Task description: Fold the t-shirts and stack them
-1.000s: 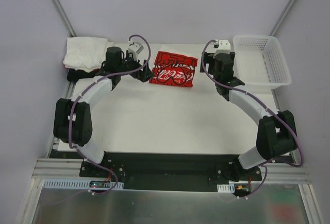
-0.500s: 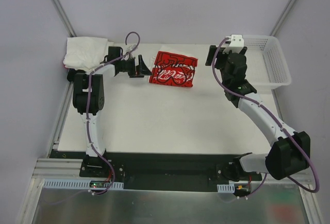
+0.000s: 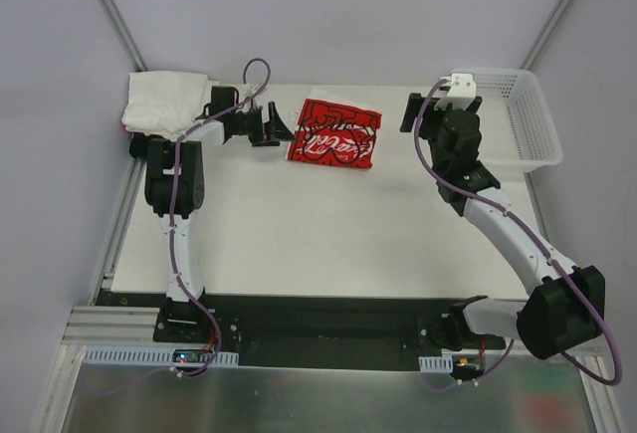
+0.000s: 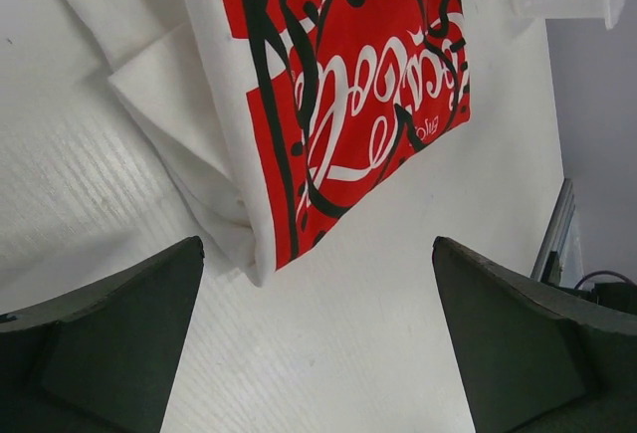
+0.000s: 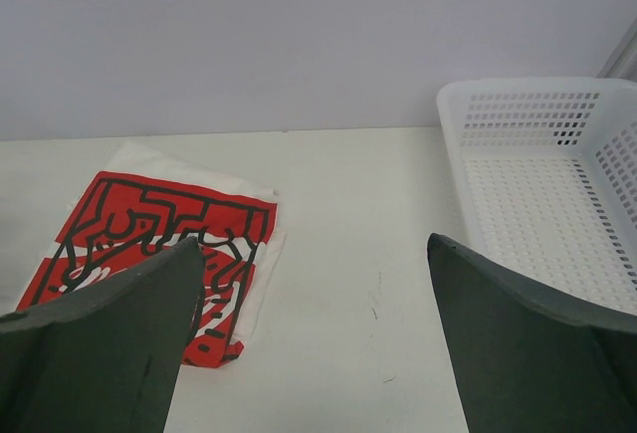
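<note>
A folded red t-shirt with white lettering and a white underside lies at the back middle of the table. A pile of white t-shirts sits at the back left corner, with dark cloth showing under it. My left gripper is open, low over the table just left of the red t-shirt. In the left wrist view the red t-shirt's corner lies just beyond the open left gripper. My right gripper is open and empty, to the right of the red t-shirt.
A white mesh basket stands at the back right corner, close to the right arm; it looks empty in the right wrist view. The table's back edge meets the wall behind the shirts.
The left arm has straightened up and lowered its gripper, still just left of the red t-shirt. The right arm has lifted and swung right toward the basket. Both grippers stayed open.
</note>
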Robot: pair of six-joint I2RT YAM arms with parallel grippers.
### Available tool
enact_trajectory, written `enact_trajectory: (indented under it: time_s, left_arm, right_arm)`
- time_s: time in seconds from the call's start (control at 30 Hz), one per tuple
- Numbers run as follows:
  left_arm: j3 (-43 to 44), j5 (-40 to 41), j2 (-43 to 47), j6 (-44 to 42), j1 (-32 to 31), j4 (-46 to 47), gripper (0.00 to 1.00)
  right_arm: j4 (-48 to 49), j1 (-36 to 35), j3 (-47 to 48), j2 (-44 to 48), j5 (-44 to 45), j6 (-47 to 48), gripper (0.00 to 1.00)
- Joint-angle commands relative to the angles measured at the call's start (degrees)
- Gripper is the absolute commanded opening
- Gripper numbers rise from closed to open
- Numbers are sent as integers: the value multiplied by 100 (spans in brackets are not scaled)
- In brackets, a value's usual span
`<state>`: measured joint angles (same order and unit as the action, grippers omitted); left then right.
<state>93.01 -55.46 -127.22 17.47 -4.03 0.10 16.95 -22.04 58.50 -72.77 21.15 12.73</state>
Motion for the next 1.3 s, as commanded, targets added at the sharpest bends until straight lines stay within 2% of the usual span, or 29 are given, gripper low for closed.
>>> enact_trajectory:
  time_s: [0.0,0.47,0.73,1.03,1.13,1.27]
  left_arm:
    - [305,-123,-232,98,34,17,97]
    - [323,-140,-541,327,-19,17,95]
    - [226,-132,-629,397,-334,17,92]
    - [498,-272,-883,564,-616,17,92]
    - [525,-228,-910,581,-651,17,89]
    - [560,-219,-936,643,-651,17,73]
  right_arm:
    - [212,-2,-40,369,170,28,96]
    - [300,-2,3,141,74,-227,96]
    - [335,-2,30,35,12,-297,96]
    - [335,16,-58,26,30,-298,96]
    - [344,42,-93,122,91,-324,96]
    - [388,121,-233,325,170,-350,96]
